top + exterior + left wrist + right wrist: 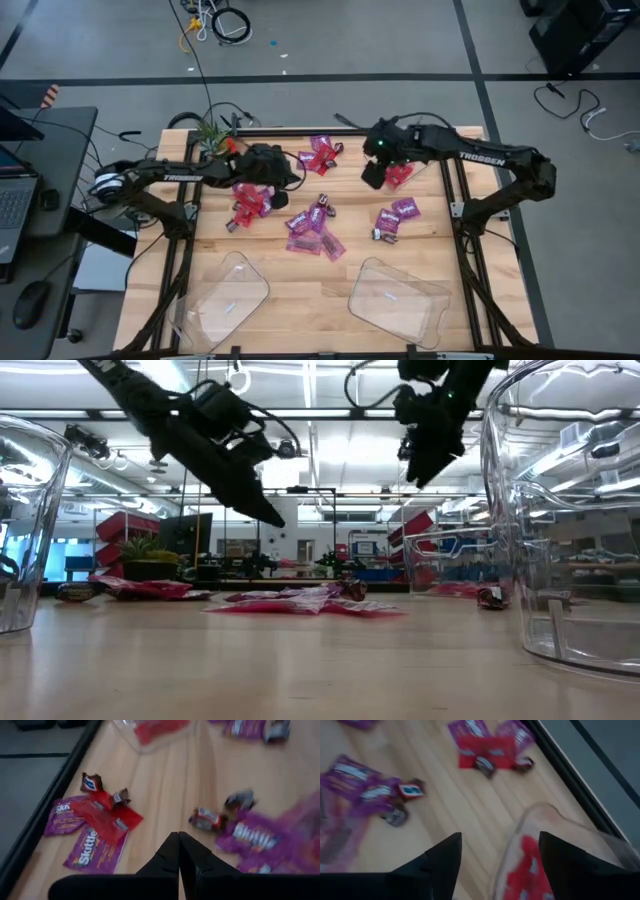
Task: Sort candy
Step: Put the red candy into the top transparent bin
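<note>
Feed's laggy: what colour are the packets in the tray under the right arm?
Red: the packets inside the clear tray show best in the right wrist view.

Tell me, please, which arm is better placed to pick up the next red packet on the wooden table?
Probably the left: its gripper, fingers shut, hovers above the flat red packets lying among purple ones. The right gripper, open, hangs over a clear plastic tray already holding red candy.

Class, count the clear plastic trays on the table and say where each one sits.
3: one near the front left, one near the front right, and one at the back right, partly hidden under the right gripper, holding red packets.
</note>
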